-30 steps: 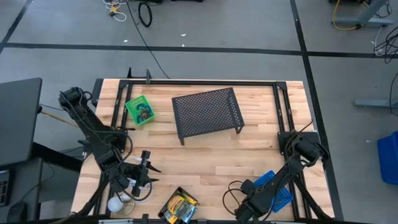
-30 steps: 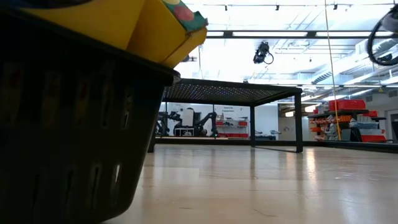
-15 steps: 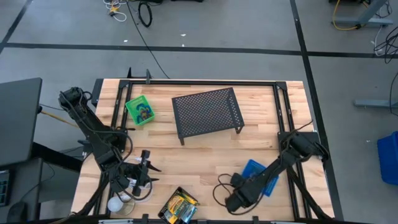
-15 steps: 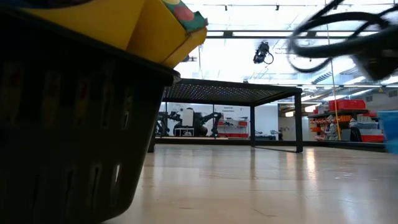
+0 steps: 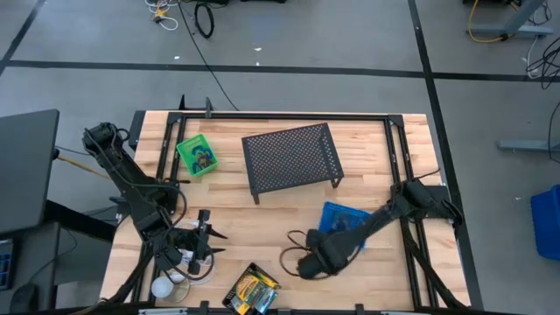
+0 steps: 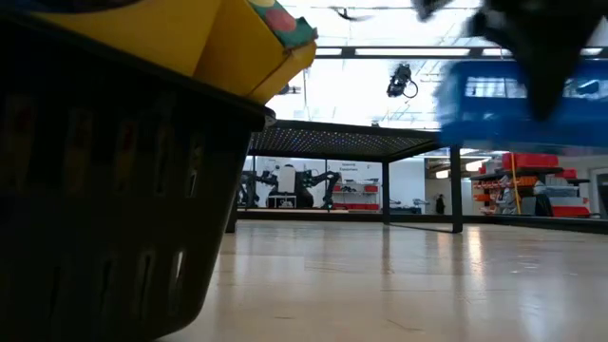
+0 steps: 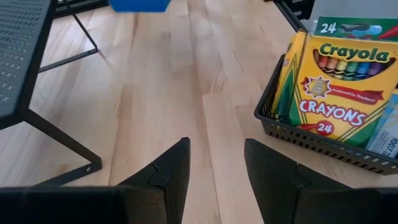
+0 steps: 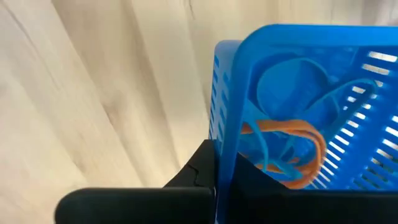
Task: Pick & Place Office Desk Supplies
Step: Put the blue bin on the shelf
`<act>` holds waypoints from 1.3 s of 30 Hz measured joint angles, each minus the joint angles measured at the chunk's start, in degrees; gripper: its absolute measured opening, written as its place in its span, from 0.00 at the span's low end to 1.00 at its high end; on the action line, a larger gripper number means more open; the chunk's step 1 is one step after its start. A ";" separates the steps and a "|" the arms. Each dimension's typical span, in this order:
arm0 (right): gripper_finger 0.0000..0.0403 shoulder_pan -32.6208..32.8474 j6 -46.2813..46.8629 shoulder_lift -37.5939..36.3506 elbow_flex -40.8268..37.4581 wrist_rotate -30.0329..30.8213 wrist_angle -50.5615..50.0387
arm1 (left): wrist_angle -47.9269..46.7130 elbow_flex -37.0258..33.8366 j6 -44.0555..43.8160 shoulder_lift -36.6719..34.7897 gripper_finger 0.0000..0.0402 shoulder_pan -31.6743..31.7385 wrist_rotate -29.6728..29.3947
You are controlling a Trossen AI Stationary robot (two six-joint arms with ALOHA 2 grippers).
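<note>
My right gripper [image 5: 331, 241] is shut on a blue slotted tray [image 5: 337, 216] that hangs over the table's middle right, high in the low view [image 6: 518, 100]. Blue and orange loops [image 8: 292, 146] lie inside it. My left gripper [image 7: 214, 162] stands open near the table's left front, nothing between its fingers. In front of it a black tray [image 7: 323, 146] rests on the table and holds a yellow crayon box [image 7: 339, 81]. A green tray [image 5: 197, 155] with small things sits at the far left. My right gripper has the blue tray by one side wall, near its top edge [image 8: 225, 149]. One dark finger [image 8: 199, 173] lies on the wall's outer face; the other finger shows inside the tray. The fingers come steeply from above. The tray hangs clear of the table, tilted.
A black mesh stand [image 5: 293, 157] on thin legs fills the far middle. A white ball [image 5: 162, 285] and a coiled white cable [image 5: 188, 267] lie at the near left corner beside my left arm. Bare wood [image 5: 262, 232] stretches between the two grippers.
My right gripper has swung from the table's near right corner toward the left and far side, rising and turning, and has carried the blue tray with it. The tray, low at the right edge of the low view half a second ago, now hangs well above the table.
</note>
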 joint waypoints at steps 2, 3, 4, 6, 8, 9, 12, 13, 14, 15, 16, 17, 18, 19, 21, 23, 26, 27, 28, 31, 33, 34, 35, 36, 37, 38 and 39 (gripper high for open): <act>0.00 -1.77 -5.10 -0.21 2.41 1.94 0.46 | 0.02 0.00 0.00 0.00 0.40 0.00 -0.24; 0.00 -2.86 -7.49 -0.38 3.64 2.95 0.37 | 0.02 0.00 0.00 0.00 0.40 0.00 -0.44; 0.00 -3.92 -9.97 -0.66 4.62 3.75 0.37 | 0.02 0.00 0.02 0.00 0.40 0.00 -0.59; 0.00 -5.98 -14.63 -0.67 6.36 5.98 0.18 | 0.02 0.00 0.02 0.00 0.40 0.00 -0.62; 0.00 -8.06 -19.78 -0.52 8.15 7.60 0.37 | 0.02 0.00 0.04 0.00 0.40 0.00 -0.85; 0.00 -9.10 -21.84 -0.55 9.06 8.54 0.31 | 0.02 0.00 0.04 0.00 0.40 -0.02 -1.15; 0.00 -12.48 -27.02 -0.59 10.85 11.47 0.31 | 0.06 0.00 -0.19 0.00 0.40 0.00 -2.85; 0.00 -13.59 -28.69 -0.55 11.37 12.43 0.31 | 0.07 0.00 -0.23 0.00 0.40 0.00 -3.47; 0.00 -14.71 -30.62 -0.55 11.90 13.49 0.31 | 0.07 0.00 -0.25 0.00 0.40 0.00 -3.93; 0.00 -15.75 -32.45 -0.57 12.36 14.27 0.31 | 0.11 0.00 -0.27 0.00 0.40 -0.01 -4.53; 0.00 -16.75 -34.42 -0.57 12.64 14.90 0.31 | 0.11 0.00 -0.39 0.00 0.40 -0.02 -5.30; 0.00 -17.80 -36.38 -0.57 12.73 15.21 0.33 | 0.11 0.00 -0.56 0.00 0.40 -0.02 -6.09; 0.00 -18.83 -38.23 -0.57 12.75 15.31 0.31 | 0.13 0.00 -0.72 0.00 0.40 0.00 -6.75; 0.00 -19.77 -40.09 -0.57 12.75 15.43 0.31 | 0.13 0.00 -0.87 0.00 0.40 0.00 -7.15; 0.00 -21.47 -44.27 -0.57 12.77 14.80 0.18 | 0.15 0.00 -0.95 0.00 0.40 0.00 -7.66; 0.00 -22.79 -48.96 -0.57 12.77 13.61 0.06 | 0.31 0.00 -1.18 0.00 0.40 -0.02 -8.13; 0.00 -24.64 -56.88 -0.57 12.77 11.11 0.18 | 0.28 0.00 -1.29 -0.04 0.40 0.00 -8.16; 0.00 -25.33 -59.29 -0.57 12.81 10.22 0.12 | 0.31 0.00 -1.38 -0.09 0.40 0.00 -8.17; 0.00 -25.99 -61.50 -0.57 12.81 9.55 0.08 | 0.29 0.00 -1.40 -0.17 0.40 0.00 -8.16; 0.00 -27.86 -66.46 -0.57 12.81 9.48 0.22 | 0.28 0.00 -1.47 -0.54 0.40 0.00 -8.27; 0.00 -28.91 -68.25 -0.57 12.81 10.81 0.30 | 0.28 0.00 -1.48 -1.06 0.40 0.00 -8.35; 0.00 -29.42 -68.75 -0.57 12.81 11.28 0.39 | 0.28 0.00 -1.49 -1.38 0.40 0.00 -8.36; 0.00 -29.92 -69.44 -0.57 12.81 11.20 0.39 | 0.28 0.00 -1.46 -1.71 0.40 0.00 -8.36; 0.00 -30.34 -70.34 -0.57 12.81 11.24 0.37 | 0.28 0.00 -1.46 -2.05 0.40 0.00 -8.34; 0.00 -30.71 -71.30 -0.57 12.81 11.26 0.37 | 0.26 0.00 -1.38 -2.38 0.40 0.00 -8.34; 0.00 -31.08 -72.35 -0.57 12.81 11.30 0.39 | 0.26 0.00 -1.19 -2.70 0.40 0.00 -8.36; 0.00 -31.51 -73.50 -0.57 12.81 11.30 0.39 | 0.26 0.00 -1.08 -2.98 0.40 0.00 -8.35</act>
